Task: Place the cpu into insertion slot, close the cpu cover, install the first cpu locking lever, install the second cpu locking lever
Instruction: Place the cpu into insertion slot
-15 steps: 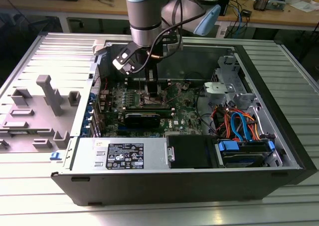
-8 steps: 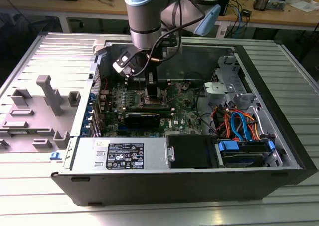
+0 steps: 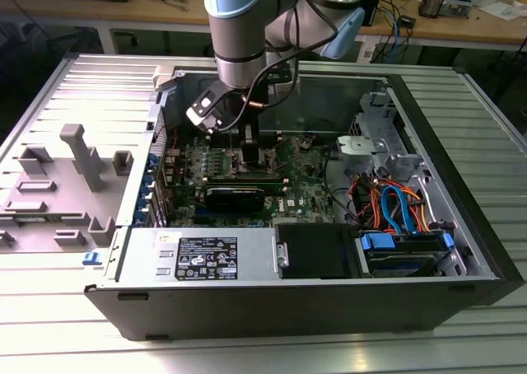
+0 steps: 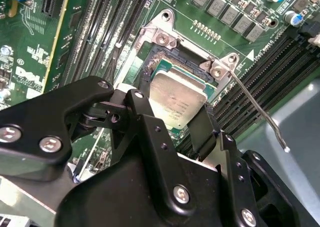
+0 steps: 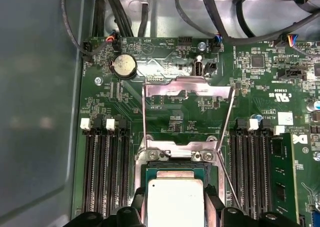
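cpu (image 4: 177,98): square, no long axis; metal top is faced upward, edges are squared to the insertion slot (image 4: 167,61), over which it is held | gripper (image 4: 172,116): jaws are closed narrowly on two opposite cpu edges | cpu cover (image 5: 189,89): is swung up off the slot

Cpu (image 4: 177,99) top dull silver-grey with faint print and a green edge. Insertion slot (image 4: 152,59) dark with a silvery rim. Cpu cover (image 5: 188,88) bare silver. Gripper (image 4: 175,121) matte black with silver screws. Motherboard (image 5: 260,94) green, memory slots (image 5: 105,169) black, coin battery (image 5: 123,66) silver. Cables (image 3: 394,203) orange and blue. Arm (image 3: 237,11) pale blue and grey.
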`<act>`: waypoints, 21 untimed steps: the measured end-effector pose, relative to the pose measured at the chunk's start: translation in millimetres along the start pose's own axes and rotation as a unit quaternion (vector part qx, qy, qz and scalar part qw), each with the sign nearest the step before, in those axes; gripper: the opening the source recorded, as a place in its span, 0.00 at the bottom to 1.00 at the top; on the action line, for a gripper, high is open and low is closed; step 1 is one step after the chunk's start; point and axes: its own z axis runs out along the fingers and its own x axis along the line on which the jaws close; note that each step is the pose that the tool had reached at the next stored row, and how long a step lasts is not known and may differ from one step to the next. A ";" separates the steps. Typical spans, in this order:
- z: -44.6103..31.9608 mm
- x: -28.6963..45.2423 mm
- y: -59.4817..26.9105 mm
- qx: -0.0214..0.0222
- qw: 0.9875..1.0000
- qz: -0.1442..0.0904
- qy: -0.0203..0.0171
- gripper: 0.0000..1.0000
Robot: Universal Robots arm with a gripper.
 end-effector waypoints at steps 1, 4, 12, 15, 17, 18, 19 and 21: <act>1.6 0.0 -0.2 0.000 1.000 0.000 0.000 0.55; 2.2 -0.1 -0.3 0.000 1.000 0.002 0.000 0.55; 4.3 -3.8 -0.8 0.000 1.000 0.006 -0.001 0.55; 4.7 -4.2 -0.8 0.000 1.000 0.006 -0.001 0.55; 4.6 -4.5 -0.8 0.000 1.000 0.006 -0.001 0.55; 4.6 -4.5 -0.8 0.000 1.000 0.007 -0.001 0.55; 4.6 -4.5 -0.8 0.000 1.000 0.007 -0.001 0.55; 5.2 -4.5 -0.8 0.000 1.000 0.007 -0.001 0.55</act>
